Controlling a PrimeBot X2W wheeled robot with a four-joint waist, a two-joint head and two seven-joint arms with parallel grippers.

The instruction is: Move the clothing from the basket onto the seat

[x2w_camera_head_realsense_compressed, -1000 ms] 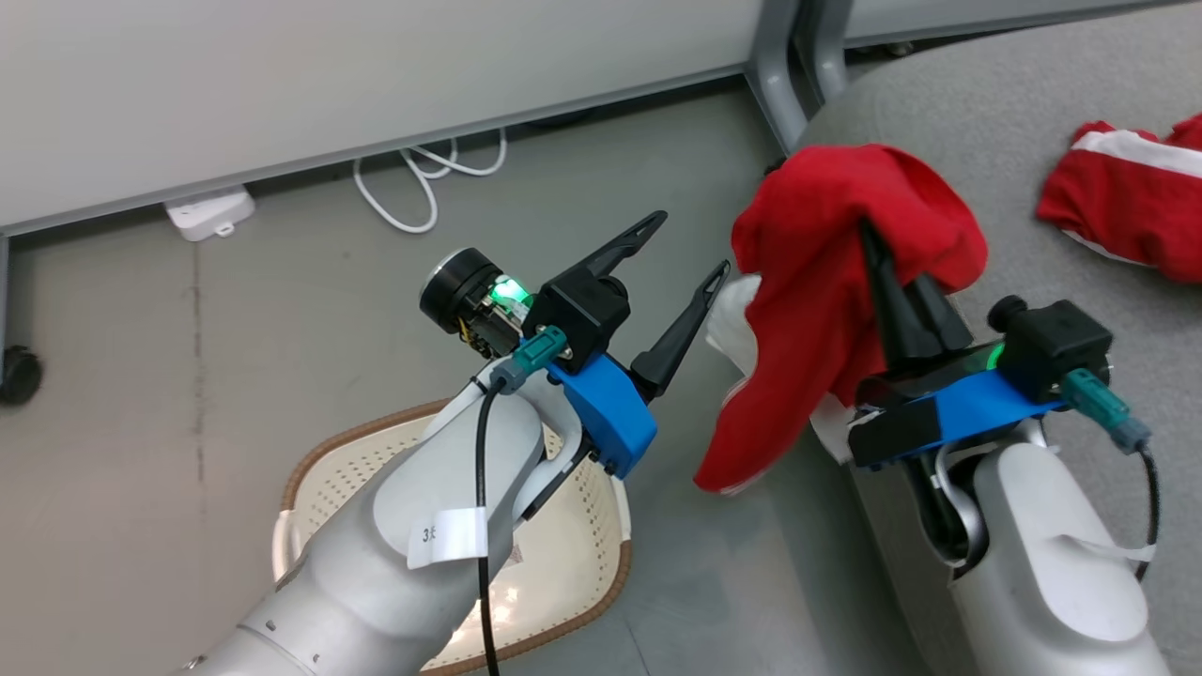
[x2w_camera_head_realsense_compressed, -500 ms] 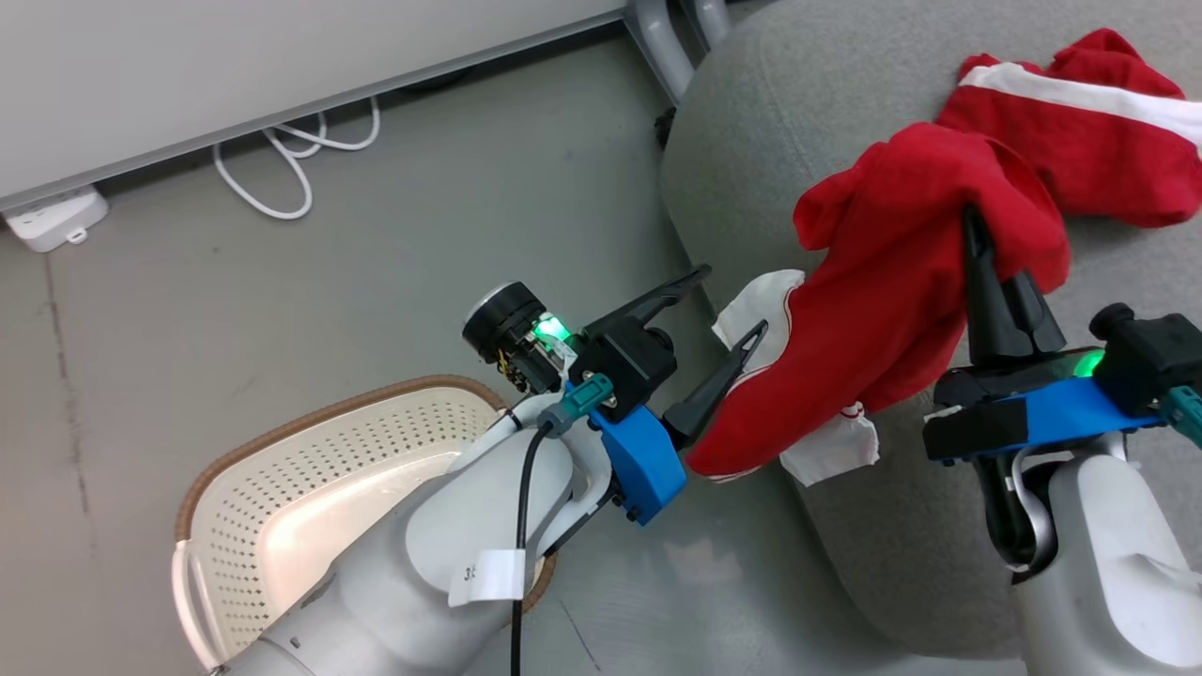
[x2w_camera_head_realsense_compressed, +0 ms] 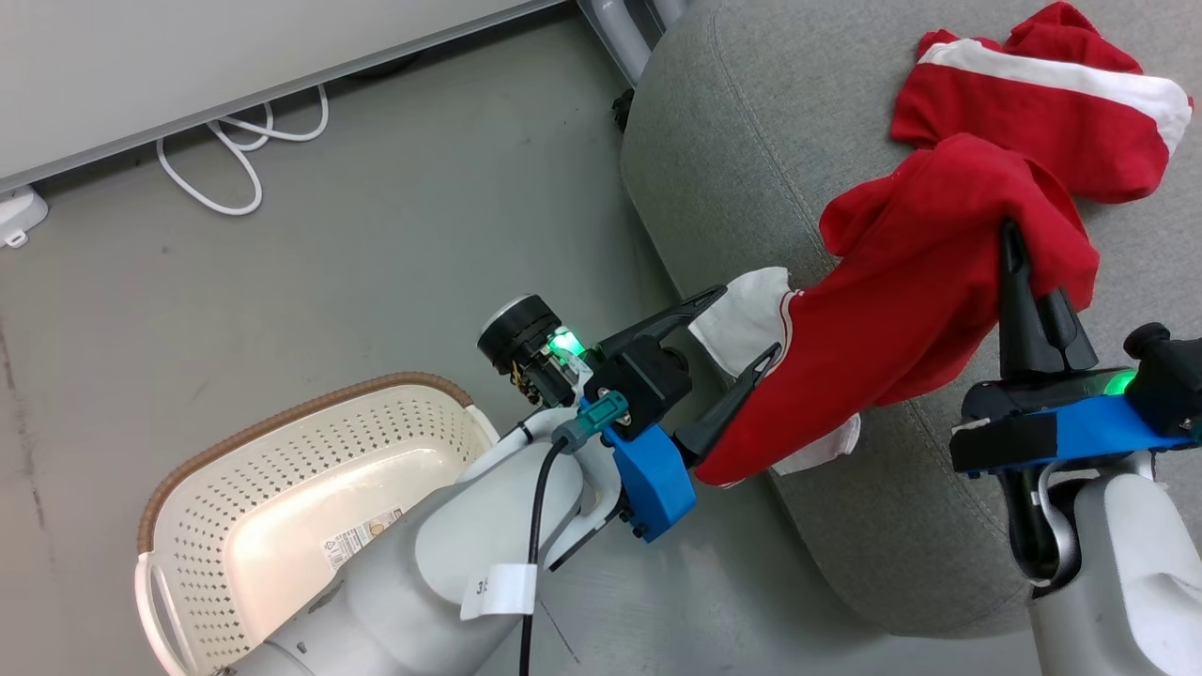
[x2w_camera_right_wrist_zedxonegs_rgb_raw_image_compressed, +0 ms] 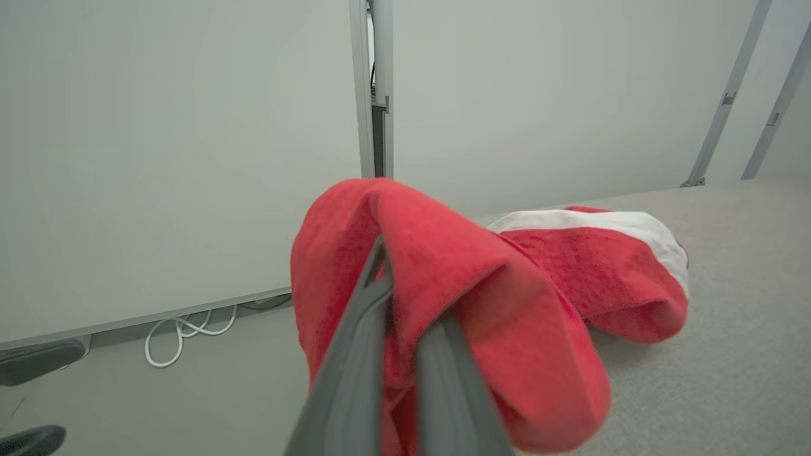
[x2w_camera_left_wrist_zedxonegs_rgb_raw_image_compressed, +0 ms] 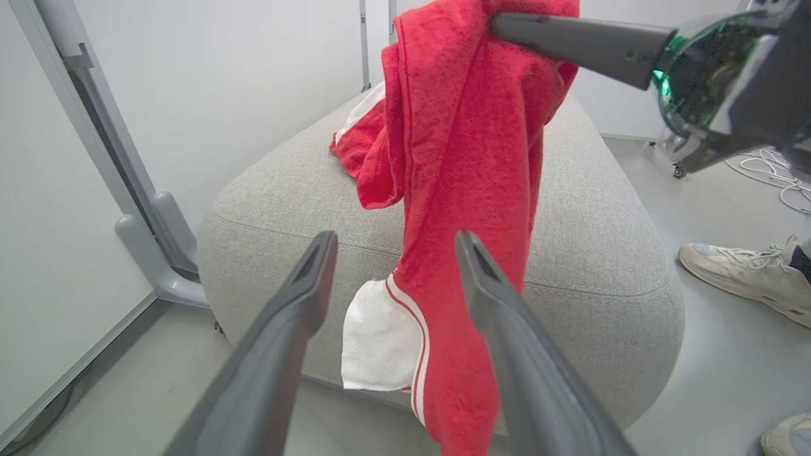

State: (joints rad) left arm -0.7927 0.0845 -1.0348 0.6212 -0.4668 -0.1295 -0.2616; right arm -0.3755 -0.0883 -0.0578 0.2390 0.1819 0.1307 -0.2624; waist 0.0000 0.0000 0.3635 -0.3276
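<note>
— Where is the red clothing?
— There are two bits. The resting red cloth (x2w_camera_head_realsense_compressed: 1024, 113) has a white stripe. It lies on the grey seat (x2w_camera_head_realsense_compressed: 751, 141), in the upper right of the head view. The held red cloth (x2w_camera_head_realsense_compressed: 901, 310) is up in the air, just below it in that picture.
— What holds it up?
— The right claw (x2w_camera_head_realsense_compressed: 1019, 258). Its two dark fingers are pressed together on the top of that cloth. The cloth folds over their tips. It is in the middle of the right wrist view too.
— Where does the cloth go?
— It hangs down in front of the seat's round edge. Its low end has a white patch. That end dangles beside the seat's side, above the floor (x2w_camera_head_realsense_compressed: 376, 282).
— And the left claw?
— The left claw (x2w_camera_head_realsense_compressed: 747, 320) is in the middle of the head view, right by that low end. Its fingers are apart and clamp nothing. I cannot tell if a finger touches the cloth.
— Where is the basket?
— The cream basket (x2w_camera_head_realsense_compressed: 207, 512) sits on the floor in the lower left. The left arm hides part of it.
— Anything else?
— A white cable (x2w_camera_head_realsense_compressed: 235, 169) lies on the floor in the upper left. A person's pale shoe (x2w_camera_left_wrist_zedxonegs_rgb_raw_image_compressed: 741, 272) is at the right of the left wrist view, near the seat.
</note>
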